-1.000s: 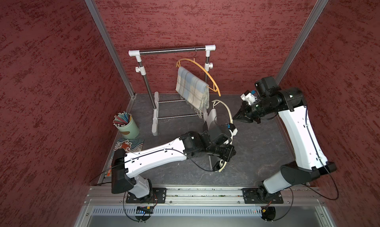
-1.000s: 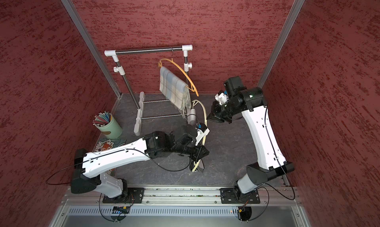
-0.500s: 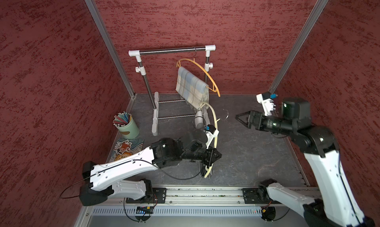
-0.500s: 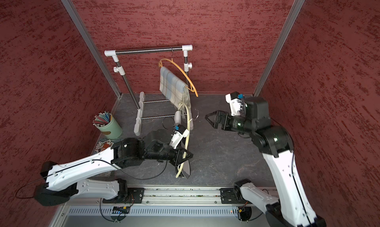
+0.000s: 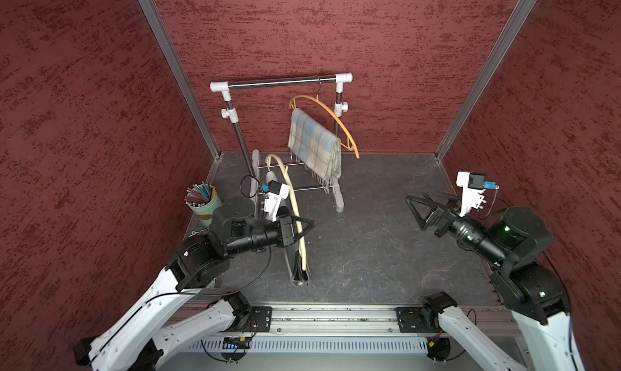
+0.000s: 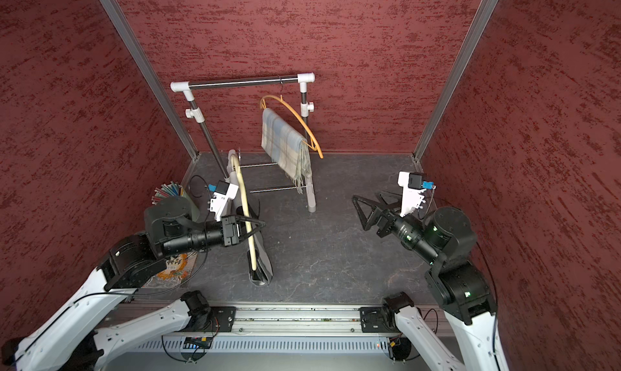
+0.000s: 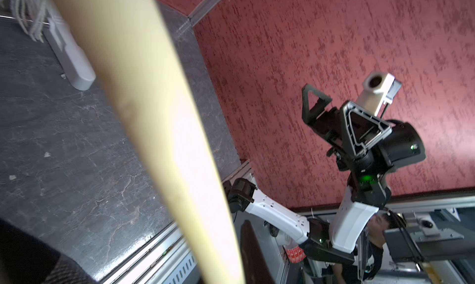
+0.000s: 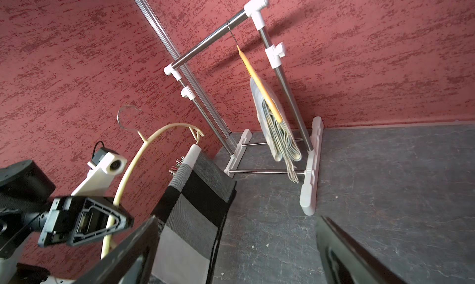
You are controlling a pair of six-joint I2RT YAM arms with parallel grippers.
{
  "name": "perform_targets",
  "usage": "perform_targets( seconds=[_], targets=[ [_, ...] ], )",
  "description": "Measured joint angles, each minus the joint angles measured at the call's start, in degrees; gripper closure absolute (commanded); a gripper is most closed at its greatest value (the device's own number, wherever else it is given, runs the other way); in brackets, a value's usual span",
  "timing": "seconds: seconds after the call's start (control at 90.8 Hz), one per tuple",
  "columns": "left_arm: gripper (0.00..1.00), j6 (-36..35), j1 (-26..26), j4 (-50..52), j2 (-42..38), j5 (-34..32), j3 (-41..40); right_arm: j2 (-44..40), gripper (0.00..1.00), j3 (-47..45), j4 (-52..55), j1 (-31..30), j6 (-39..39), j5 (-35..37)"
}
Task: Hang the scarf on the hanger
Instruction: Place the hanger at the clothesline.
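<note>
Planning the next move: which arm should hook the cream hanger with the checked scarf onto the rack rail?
Left. The left claw is shut on the cream hanger, which carries the checked scarf, in front of the rack rail. The right claw is open, empty and apart.

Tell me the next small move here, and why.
Probably raise the left hand, shut on the cream hanger, toward the rail so it can hook on beside the orange hanger. The checked scarf already drapes over the cream hanger, and the right hand is open and clear.
</note>
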State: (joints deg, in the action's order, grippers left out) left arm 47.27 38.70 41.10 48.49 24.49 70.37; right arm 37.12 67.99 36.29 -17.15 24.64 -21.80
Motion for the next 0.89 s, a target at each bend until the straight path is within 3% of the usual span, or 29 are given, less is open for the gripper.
perform_targets(
  seconds=[0.143,0.32,0.628,0.892],
  targets=[
    [1.00,2.4,-16.7,-4.8,7.8,14.4,3.5,0.0,0.02,-1.0,-1.0,0.0,0.2,-2.1],
    [1.00,4.9,-28.3,-10.8,19.3,27.3,8.1,-1.1,0.02,-2.6,-1.1,0.0,0.2,-3.5],
    [1.00,9.3,-36.5,-20.8,31.2,40.1,20.5,-4.5,0.02,-10.0,-1.2,0.0,1.3,-5.2],
    [1.00,12.9,-41.4,-24.9,41.4,45.3,33.1,-4.5,0.02,-10.1,-0.9,0.0,1.4,-5.3]
  ],
)
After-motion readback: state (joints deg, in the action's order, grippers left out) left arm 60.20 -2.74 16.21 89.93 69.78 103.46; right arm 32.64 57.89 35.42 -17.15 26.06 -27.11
